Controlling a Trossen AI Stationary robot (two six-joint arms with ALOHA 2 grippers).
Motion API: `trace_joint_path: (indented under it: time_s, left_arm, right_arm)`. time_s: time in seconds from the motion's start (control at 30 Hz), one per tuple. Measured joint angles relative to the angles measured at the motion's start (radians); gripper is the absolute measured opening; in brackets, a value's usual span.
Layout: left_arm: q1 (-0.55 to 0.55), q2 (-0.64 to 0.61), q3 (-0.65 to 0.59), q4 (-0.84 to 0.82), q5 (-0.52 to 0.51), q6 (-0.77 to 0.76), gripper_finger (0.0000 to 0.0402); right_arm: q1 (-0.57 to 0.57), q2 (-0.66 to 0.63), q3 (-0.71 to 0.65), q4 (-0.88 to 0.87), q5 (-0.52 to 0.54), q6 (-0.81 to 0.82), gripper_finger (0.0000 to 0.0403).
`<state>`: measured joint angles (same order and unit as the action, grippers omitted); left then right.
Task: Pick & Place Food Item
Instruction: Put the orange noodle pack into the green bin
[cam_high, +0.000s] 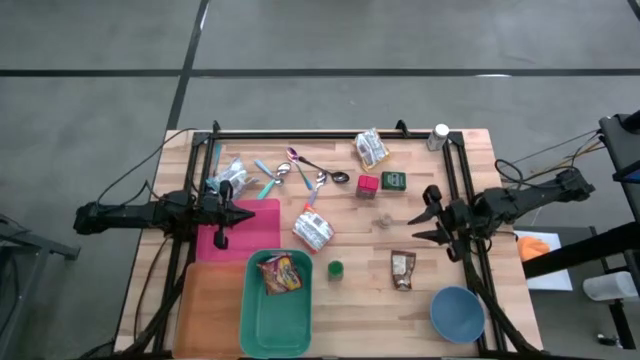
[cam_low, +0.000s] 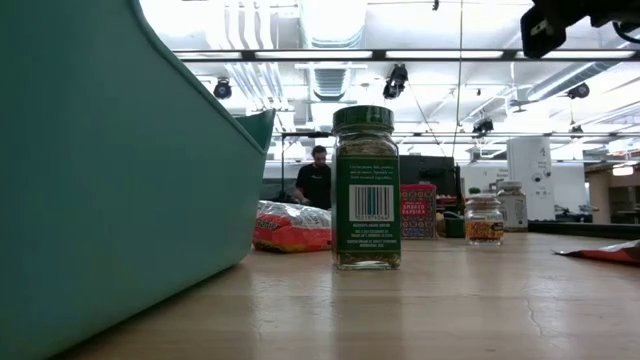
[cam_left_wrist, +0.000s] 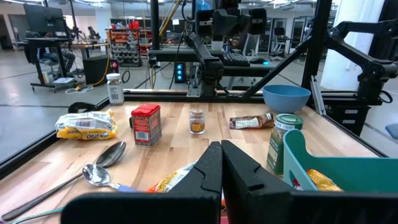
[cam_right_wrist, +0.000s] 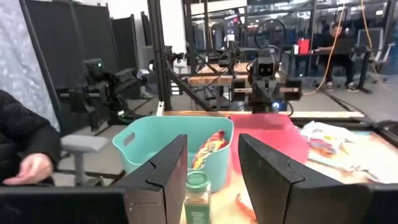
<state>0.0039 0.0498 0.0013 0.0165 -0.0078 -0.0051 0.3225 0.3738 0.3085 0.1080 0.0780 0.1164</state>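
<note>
A teal bin (cam_high: 252, 318) stands at the table's near edge with a red-and-yellow snack bag (cam_high: 282, 272) lying in it. Right of the bin stands a green-lidded spice jar (cam_high: 336, 269), upright on its base (cam_low: 366, 262). A white food bag (cam_high: 313, 230) lies flat at mid-table. My right gripper (cam_high: 432, 216) hovers open over the table's right side, fingers level and pointing toward the left edge, nothing between them; in its wrist view the jar (cam_right_wrist: 198, 190) shows beyond the gripper (cam_right_wrist: 212, 177). My left gripper (cam_high: 238, 212) waits shut over the pink mat (cam_high: 262, 232).
A brown packet (cam_high: 402, 268), blue bowl (cam_high: 457, 312) and small jar (cam_high: 384, 221) lie near my right gripper. Farther back are a red tin (cam_high: 367, 185), green box (cam_high: 393, 180), spoons (cam_high: 318, 178), yellow bag (cam_high: 371, 148) and shaker (cam_high: 439, 135). An orange tray (cam_high: 205, 310) adjoins the bin.
</note>
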Motion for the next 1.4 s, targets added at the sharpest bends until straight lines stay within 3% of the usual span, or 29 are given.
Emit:
trace_joint_path:
  time_s: [1.4]
  left_arm:
    - [0.0,0.0,0.0,0.001,0.0,-0.023,0.0]
  right_arm:
    - [0.0,0.003,-0.004,0.0,0.0,-0.004,0.0142]
